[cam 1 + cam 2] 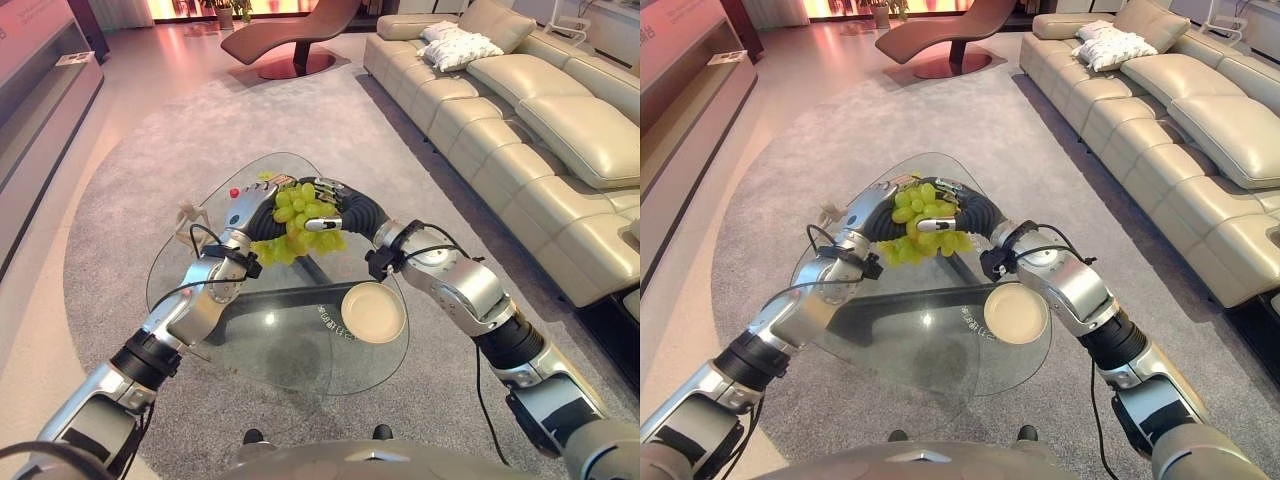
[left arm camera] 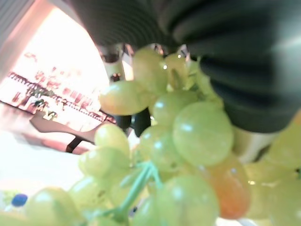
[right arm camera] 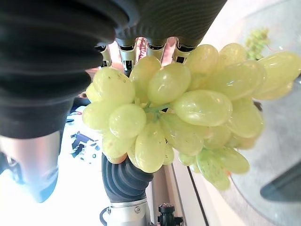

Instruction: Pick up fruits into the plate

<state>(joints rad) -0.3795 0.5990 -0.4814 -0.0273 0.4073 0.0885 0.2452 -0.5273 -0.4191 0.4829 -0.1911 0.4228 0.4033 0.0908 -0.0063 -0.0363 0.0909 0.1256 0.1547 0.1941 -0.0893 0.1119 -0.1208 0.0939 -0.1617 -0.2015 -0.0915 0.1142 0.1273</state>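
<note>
Both hands met over the far side of the rounded clear-glass coffee table (image 1: 260, 350), and between them hung the bunch of pale green grapes (image 1: 295, 225), lifted clear of the glass. The left hand (image 1: 248, 208) came in on the bunch from the left, its dark ribbed cover pressed against the grapes; its own wrist view was crowded with fruit, and how far its fingers were curled could not be told. The right hand (image 1: 958, 215) cupped the bunch from the other side, silver fingers (image 3: 126, 52) reaching over the top of the cluster and the thumb laid across its front, but it was not closed around the grapes. A left-handed carry, then, by the look of it.

The small round cream plate (image 1: 373, 312) sat on the near right part of the table, close under the right forearm, and it was bare: nothing delivered. The grapes hung beyond the plate, toward the table's far edge, apart from it.

So the pick looked done and the placing was all to come: the bunch would need to travel back toward the plate and settle there. A small red-topped object (image 1: 234, 192) stood at the table's far left edge, just beside the left hand; what it was could not be made out.
</note>
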